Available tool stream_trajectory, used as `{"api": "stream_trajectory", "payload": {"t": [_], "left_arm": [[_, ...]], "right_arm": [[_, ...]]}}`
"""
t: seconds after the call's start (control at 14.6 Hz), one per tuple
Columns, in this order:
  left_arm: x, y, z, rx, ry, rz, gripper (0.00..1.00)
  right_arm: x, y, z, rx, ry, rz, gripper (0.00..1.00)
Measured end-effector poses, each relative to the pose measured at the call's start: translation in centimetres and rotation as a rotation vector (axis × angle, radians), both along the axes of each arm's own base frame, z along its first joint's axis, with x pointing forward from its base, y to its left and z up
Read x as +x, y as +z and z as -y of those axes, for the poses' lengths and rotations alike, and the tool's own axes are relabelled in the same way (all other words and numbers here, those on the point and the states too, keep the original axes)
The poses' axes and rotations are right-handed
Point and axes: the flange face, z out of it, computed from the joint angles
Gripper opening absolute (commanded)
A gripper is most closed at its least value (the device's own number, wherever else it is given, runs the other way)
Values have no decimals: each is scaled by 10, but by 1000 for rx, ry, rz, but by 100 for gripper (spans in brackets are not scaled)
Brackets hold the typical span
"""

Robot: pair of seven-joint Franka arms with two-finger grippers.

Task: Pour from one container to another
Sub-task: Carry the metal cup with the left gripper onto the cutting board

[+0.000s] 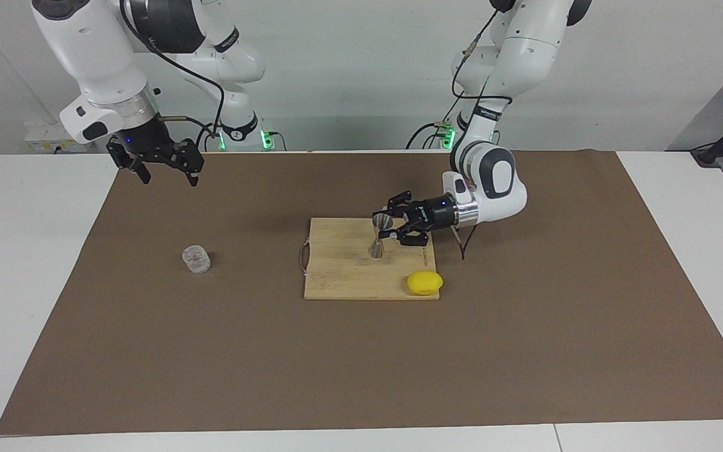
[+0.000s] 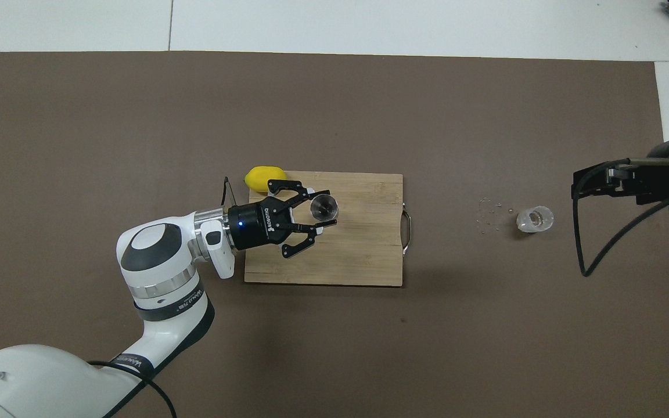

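Steel jigger (image 1: 378,235) | left claw (image 1: 389,227) clamped on it | right claw (image 1: 166,172) spread, empty

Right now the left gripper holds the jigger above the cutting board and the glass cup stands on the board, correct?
Not quite. The left gripper holds the jigger above the cutting board, but the glass cup stands on the brown mat, toward the right arm's end, as the facing view shows.

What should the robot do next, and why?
Probably lower the jigger onto the cutting board and let go: the left gripper still holds it above the board. The right gripper hangs open above the mat, and the cup stands untouched.
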Motion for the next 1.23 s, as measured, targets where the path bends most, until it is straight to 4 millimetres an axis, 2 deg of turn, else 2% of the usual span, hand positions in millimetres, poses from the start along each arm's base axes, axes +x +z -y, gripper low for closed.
{"api": "stream_trajectory", "payload": {"t": [0.27,1.02,1.23], "left_arm": [[-17,-11,19,38,19,-23,35],[-30,-41,11,58,54,-57,34],[-31,-47,13,43,57,-45,37]], "right_arm": [[0,0,1,0,-1,0,100],[0,-3,3,0,-5,-4,100],[0,-3,3,0,-2,-4,100]]}}
